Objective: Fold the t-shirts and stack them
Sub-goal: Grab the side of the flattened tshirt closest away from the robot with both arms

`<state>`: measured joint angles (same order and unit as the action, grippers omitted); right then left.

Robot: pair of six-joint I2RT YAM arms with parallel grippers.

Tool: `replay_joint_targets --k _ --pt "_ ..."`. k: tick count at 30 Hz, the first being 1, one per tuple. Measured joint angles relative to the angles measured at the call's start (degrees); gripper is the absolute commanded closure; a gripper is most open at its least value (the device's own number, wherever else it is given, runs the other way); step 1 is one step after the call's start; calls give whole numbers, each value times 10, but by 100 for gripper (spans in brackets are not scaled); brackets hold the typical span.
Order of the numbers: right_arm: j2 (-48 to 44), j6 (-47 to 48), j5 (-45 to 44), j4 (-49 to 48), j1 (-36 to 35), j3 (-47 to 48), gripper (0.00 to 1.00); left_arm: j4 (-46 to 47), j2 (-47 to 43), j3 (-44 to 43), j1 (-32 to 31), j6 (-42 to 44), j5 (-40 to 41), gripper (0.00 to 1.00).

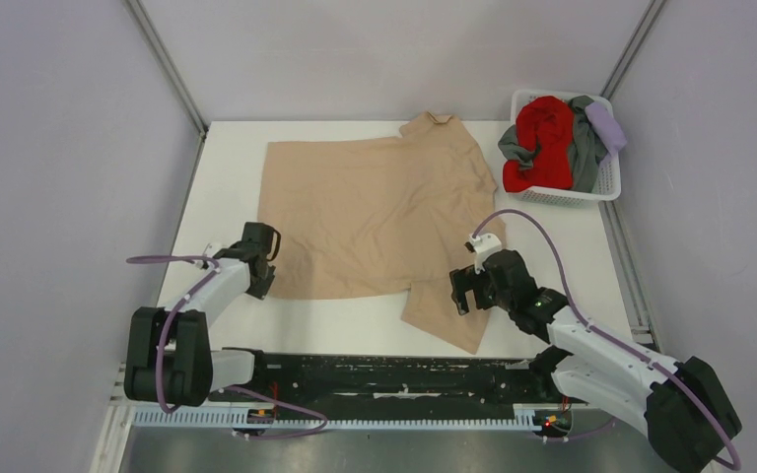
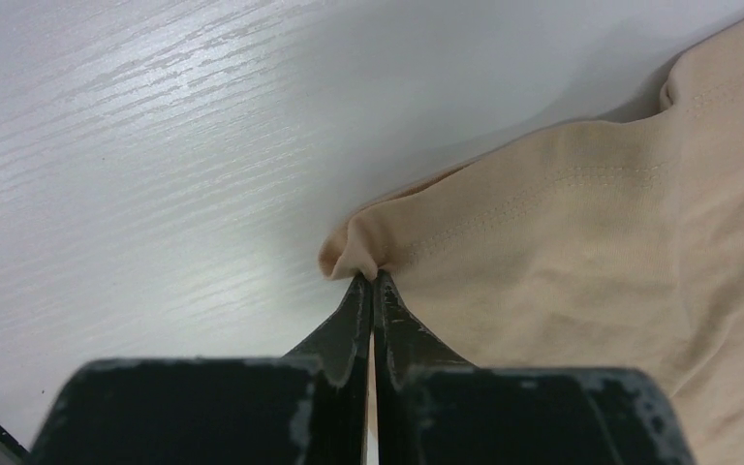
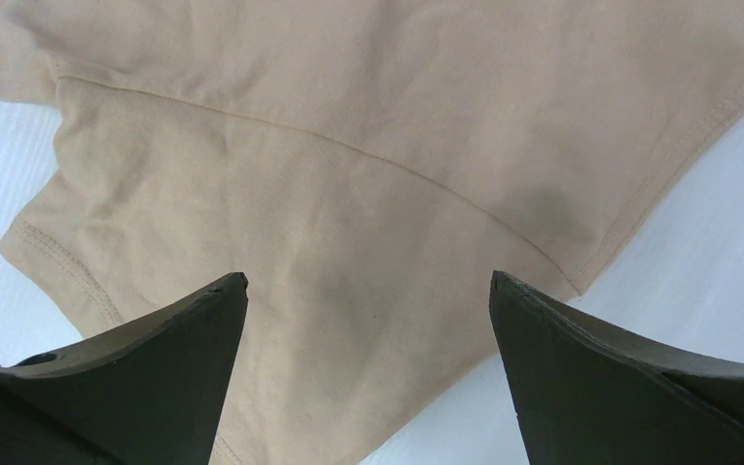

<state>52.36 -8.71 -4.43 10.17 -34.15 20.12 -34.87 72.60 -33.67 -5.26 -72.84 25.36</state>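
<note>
A tan t-shirt lies spread over the middle of the white table. My left gripper sits at its near left corner. In the left wrist view that gripper is shut on a pinched fold of the tan t-shirt at the hem. My right gripper hovers over the near sleeve; in the right wrist view it is open above the tan t-shirt with nothing between its fingers. Red, grey and pale lavender t-shirts lie heaped in the basket.
A white lattice basket stands at the table's far right corner. Grey walls and metal frame posts close in the table on three sides. The black rail carrying both arm bases runs along the near edge.
</note>
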Motion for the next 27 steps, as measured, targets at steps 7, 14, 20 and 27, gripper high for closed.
replay_joint_targets --k 7,14,20,27 --pt "15 -2 20 24 -62 2 15 28 -16 17 0 11 10 98" --pt "77 -47 3 53 -190 31 23 58 -15 22 0 40 10 98" --pt "146 -83 -56 73 -246 65 54 63 -16 23 0 51 9 98" --pt "142 -120 -83 93 -257 68 92 48 -35 31 0 50 9 98"
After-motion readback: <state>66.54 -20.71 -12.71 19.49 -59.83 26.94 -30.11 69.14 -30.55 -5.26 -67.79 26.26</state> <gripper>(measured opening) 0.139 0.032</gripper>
